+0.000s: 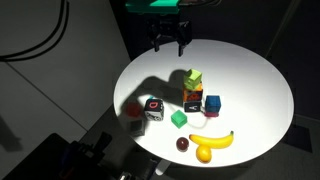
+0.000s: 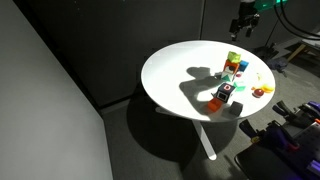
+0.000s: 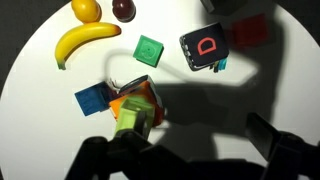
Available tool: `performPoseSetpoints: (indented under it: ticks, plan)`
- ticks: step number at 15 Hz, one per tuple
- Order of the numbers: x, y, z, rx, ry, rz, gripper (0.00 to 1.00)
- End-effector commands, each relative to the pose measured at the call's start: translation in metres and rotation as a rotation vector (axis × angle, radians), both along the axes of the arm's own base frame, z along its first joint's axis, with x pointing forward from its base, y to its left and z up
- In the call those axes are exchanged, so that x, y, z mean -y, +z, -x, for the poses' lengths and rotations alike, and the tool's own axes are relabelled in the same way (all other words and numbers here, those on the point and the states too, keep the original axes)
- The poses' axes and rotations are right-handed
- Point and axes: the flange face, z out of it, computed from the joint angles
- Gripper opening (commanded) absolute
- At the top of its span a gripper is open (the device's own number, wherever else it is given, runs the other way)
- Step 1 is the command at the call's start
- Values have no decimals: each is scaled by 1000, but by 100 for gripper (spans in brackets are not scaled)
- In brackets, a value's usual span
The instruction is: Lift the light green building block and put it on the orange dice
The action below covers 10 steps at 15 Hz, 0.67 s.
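Note:
The light green building block (image 1: 195, 76) rests on top of the orange dice (image 1: 192, 95) near the middle of the round white table (image 1: 250, 70). In the wrist view the block (image 3: 130, 119) sits on the dice (image 3: 143, 98) at the lower left. The stack also shows in an exterior view (image 2: 233, 62). My gripper (image 1: 169, 40) is open and empty, raised above the far edge of the table and apart from the stack. It shows in both exterior views (image 2: 243, 24), and its dark fingers frame the bottom of the wrist view (image 3: 190, 152).
A blue cube (image 1: 212, 103) stands beside the stack. A black-and-white dice (image 1: 153, 108), a red cube (image 1: 132, 108) and a deeper green cube (image 1: 178, 119) lie nearer the front. A banana (image 1: 215, 140), a yellow fruit (image 1: 204, 153) and a dark plum (image 1: 183, 144) sit at the front edge.

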Motion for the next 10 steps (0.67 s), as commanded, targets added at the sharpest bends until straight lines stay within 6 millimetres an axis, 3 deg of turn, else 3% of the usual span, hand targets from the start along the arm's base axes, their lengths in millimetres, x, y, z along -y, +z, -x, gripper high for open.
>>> performPoseSetpoints:
  ticks: [1, 10]
  plan:
    - [-1, 23, 20, -12, 19, 11, 100]
    - [-2, 66, 42, 3, 28, 2, 100]
